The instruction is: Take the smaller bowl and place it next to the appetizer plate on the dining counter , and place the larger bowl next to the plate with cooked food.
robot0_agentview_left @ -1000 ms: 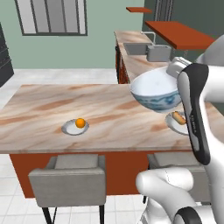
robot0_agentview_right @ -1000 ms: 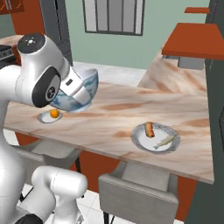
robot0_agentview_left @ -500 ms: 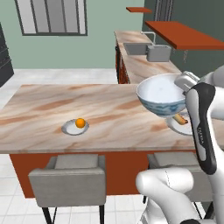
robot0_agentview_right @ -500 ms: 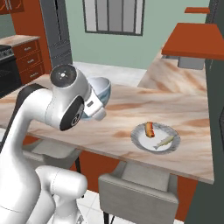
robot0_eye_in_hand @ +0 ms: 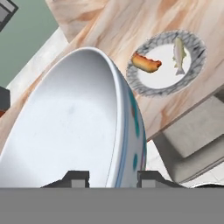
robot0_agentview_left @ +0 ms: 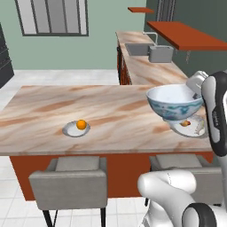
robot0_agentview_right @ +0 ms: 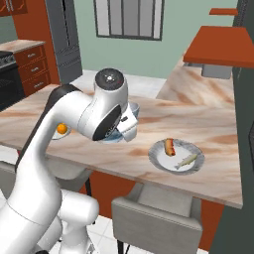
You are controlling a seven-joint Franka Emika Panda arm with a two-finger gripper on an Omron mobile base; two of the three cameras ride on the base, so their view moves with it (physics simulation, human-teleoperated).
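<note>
One larger bowl [robot0_agentview_left: 174, 103], white with blue-teal patterns, hangs in the air at the right of the left base view, above the right end of the dining counter [robot0_agentview_left: 53, 113]; it is upright and overlaps the plate behind it in that frame. In the hand view the bowl's pale inside takes up the left and centre, and the gripper [robot0_eye_in_hand: 110, 177] at the bottom edge has one dark fingertip [robot0_eye_in_hand: 77, 178] inside the rim and the other outside it, so the jaws are clamped on the bowl's wall. Two plates lie on the counter, well apart. The appetizer plate [robot0_agentview_left: 71, 131], with one orange ball on it, sits in the lower left part of the left base view near the counter's near edge. The plate with cooked food [robot0_agentview_right: 161, 157] sits right of centre in the right base view and in the upper right of the hand view, carrying two pieces: one reddish-brown sausage-like piece and one pale elongated fish-like piece. In the right base view the arm's white body covers most of the bowl, leaving a sliver of its rim left of that plate. Two grey chairs [robot0_agentview_left: 68, 181] stand tucked under the counter's near side.
</note>
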